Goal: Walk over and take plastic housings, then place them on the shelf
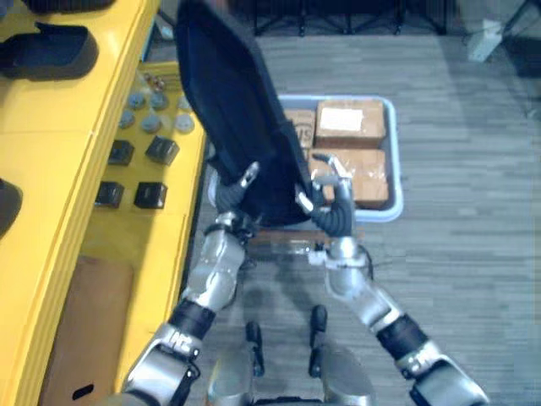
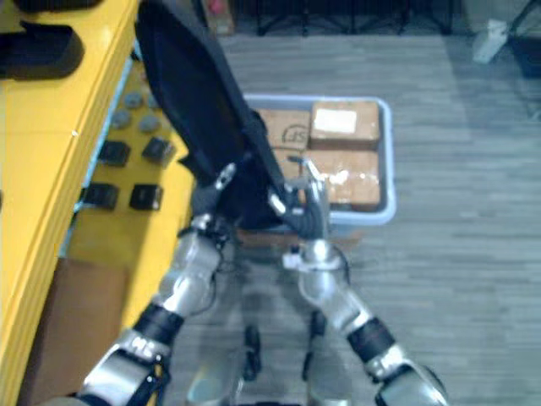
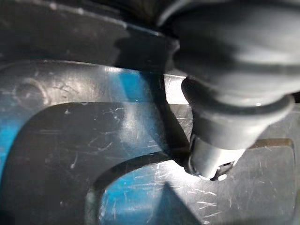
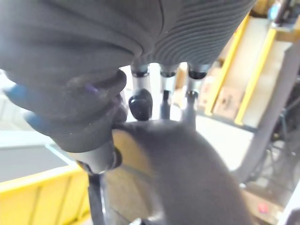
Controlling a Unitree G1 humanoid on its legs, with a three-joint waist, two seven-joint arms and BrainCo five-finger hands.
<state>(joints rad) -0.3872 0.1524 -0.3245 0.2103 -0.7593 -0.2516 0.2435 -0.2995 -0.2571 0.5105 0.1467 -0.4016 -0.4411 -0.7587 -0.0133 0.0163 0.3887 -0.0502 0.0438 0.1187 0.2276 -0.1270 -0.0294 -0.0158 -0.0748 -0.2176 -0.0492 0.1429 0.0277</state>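
A large black plastic housing [image 1: 228, 101] is held up at a tilt between both hands, its top leaning toward the yellow shelf [image 1: 59, 161] on the left. My left hand [image 1: 235, 188] grips its lower left edge, the thumb [image 3: 211, 154] pressed on the scratched black surface [image 3: 70, 140]. On the lower right edge my right hand [image 1: 331, 193] holds on, its fingers [image 4: 140, 103] hooked over the housing's rim [image 4: 187, 168]. More black housings [image 1: 51, 51] lie on the shelf's top tier.
A pale blue bin [image 1: 393, 199] with brown cardboard boxes [image 1: 351, 118] stands on the grey floor straight ahead, partly behind the housing. The shelf's lower tier carries small black boxes [image 1: 152, 194], grey round parts [image 1: 152, 114] and a cardboard sheet [image 1: 84, 321].
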